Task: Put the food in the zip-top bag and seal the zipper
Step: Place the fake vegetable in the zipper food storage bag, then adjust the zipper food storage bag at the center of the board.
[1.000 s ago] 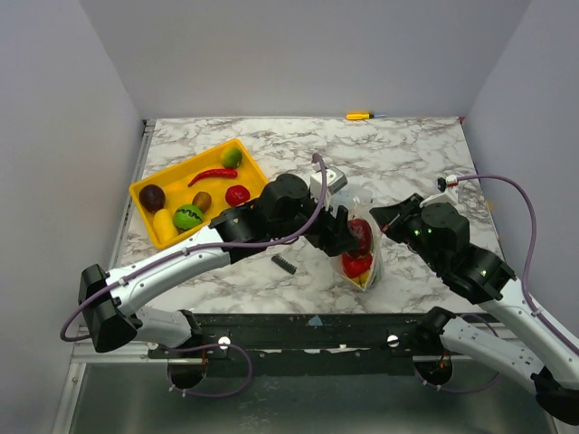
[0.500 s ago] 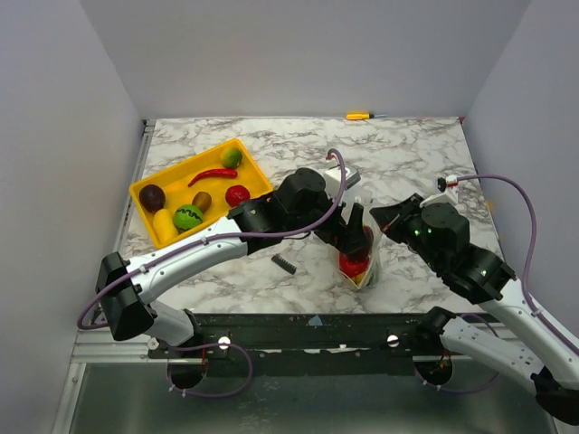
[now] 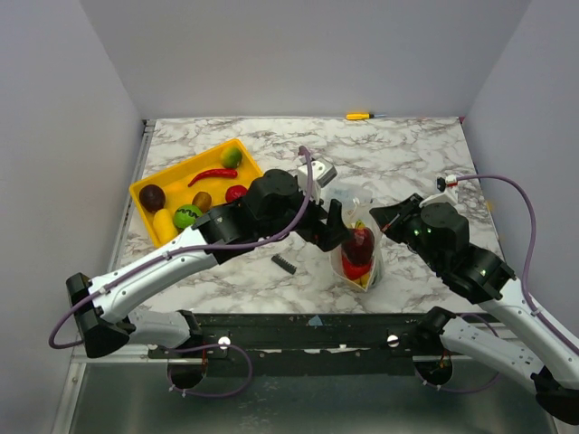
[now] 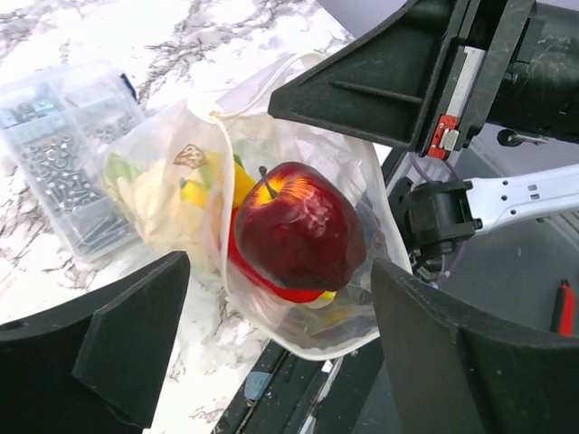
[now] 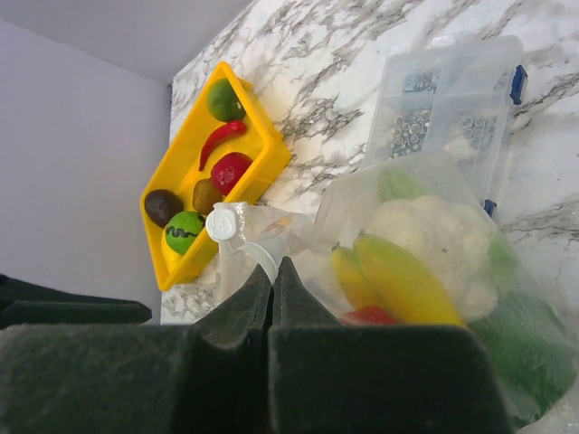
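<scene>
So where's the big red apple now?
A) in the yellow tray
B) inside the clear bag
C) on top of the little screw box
B: the red apple sits down inside the clear bag, with plastic all round it.

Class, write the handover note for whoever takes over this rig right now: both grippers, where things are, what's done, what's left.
Left gripper: open, above the zip-top bag, holding nothing.
Right gripper: shut on the zip-top bag's rim, holding it up.
Done: red apple, cauliflower and yellow pieces are bagged.
Left: food in the yellow tray; zipper unsealed.
</scene>
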`<state>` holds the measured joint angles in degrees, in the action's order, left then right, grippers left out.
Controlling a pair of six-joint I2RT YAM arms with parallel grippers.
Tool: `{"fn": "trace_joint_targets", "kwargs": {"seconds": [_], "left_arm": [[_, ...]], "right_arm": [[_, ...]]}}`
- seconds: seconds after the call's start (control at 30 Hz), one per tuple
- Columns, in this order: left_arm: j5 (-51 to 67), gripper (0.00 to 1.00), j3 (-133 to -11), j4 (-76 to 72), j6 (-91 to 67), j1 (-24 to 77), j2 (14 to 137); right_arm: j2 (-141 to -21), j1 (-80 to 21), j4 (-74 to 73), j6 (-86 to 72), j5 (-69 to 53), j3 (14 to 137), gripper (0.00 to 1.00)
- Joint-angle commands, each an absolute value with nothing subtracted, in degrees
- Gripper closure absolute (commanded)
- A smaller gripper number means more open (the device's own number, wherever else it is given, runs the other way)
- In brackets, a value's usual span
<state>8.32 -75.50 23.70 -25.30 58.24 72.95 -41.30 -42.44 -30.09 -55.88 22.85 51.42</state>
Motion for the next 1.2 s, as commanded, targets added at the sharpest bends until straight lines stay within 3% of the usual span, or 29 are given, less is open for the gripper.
{"fn": "trace_joint_targets", "kwargs": {"seconds": [0.0,0.13,0.2,0.4,0.57,0.8,0.97,1.1,1.17], "left_arm": [[3.4,0.30,-71.4,27.1,-25.6,58.2,69.7],[6.4,0.48,-67.5,26.6,-28.8,58.1,70.1],[9.6,0.50,-65.5,24.6,-30.7,58.2,70.8],[15.4,0.73,-64.5,21.6,-33.2,58.7,74.6],[19.9,1.00,-69.1,21.0,-31.5,59.2,76.3],[29.3,1.00,-75.1,16.3,-35.6,60.7,74.1],[25.3,1.00,-71.2,12.7,-42.8,60.9,70.8],[16.9,1.00,-69.7,18.7,-45.5,59.9,73.0],[19.3,1.00,-69.6,19.7,-46.5,58.5,75.8]], "right_arm": [[-40.5,-42.6,-29.7,-56.0,23.7,52.7,1.00],[-40.4,-42.7,-29.8,-56.0,23.6,52.9,1.00],[-40.3,-42.7,-29.8,-56.1,23.7,52.8,1.00],[-39.7,-42.7,-30.4,-56.3,23.7,52.7,1.00],[-39.5,-42.6,-31.6,-55.3,24.6,54.0,1.00],[-43.2,-42.7,-43.7,-49.1,29.0,67.3,1.00],[-51.9,-42.6,-56.0,-47.0,28.3,79.2,1.00],[-53.3,-42.6,-53.1,-45.7,27.5,71.8,1.00],[-54.4,-42.7,-52.2,-45.2,29.7,67.7,1.00]]}}
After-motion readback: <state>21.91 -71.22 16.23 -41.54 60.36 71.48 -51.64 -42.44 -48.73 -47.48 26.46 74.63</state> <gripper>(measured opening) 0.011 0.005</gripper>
